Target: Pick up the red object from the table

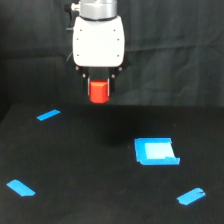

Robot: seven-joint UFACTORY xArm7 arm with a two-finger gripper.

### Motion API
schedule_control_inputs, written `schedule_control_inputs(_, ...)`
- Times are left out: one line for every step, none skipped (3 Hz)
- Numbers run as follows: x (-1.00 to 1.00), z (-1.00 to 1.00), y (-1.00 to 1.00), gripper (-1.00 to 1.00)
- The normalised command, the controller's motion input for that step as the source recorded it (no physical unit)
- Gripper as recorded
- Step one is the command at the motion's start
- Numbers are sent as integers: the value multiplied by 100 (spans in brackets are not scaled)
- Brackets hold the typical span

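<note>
Exterior view footage gave us the gripper in the upper middle of the frame, hanging from a smooth white housing with rounded corners and a metallic grey collar above it. We saw its short dark fingers closed against the sides of the red object, a small matte red-orange block with faceted sides and a flat top edge. The block sat between the fingers and was held clear of the table, in front of the black curtain backdrop, whose cloth showed soft folds and creases.

Below, the table was a flat, matte black surface filling the lower half of the frame. We noted a blue square piece right of centre, glossy-looking, with a paler, whitish patch in its middle and slightly ragged edges. Three thin blue tape strips lay apart from one another: one at the upper left of the table, one at the lower left, and one at the lower right. Each was short, flat and set at a slant.
</note>
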Motion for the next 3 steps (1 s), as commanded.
schedule_control_inputs(-4,41,-7,-99)
schedule_control_inputs(-2,21,-4,-99)
schedule_control_inputs(1,15,1,-98)
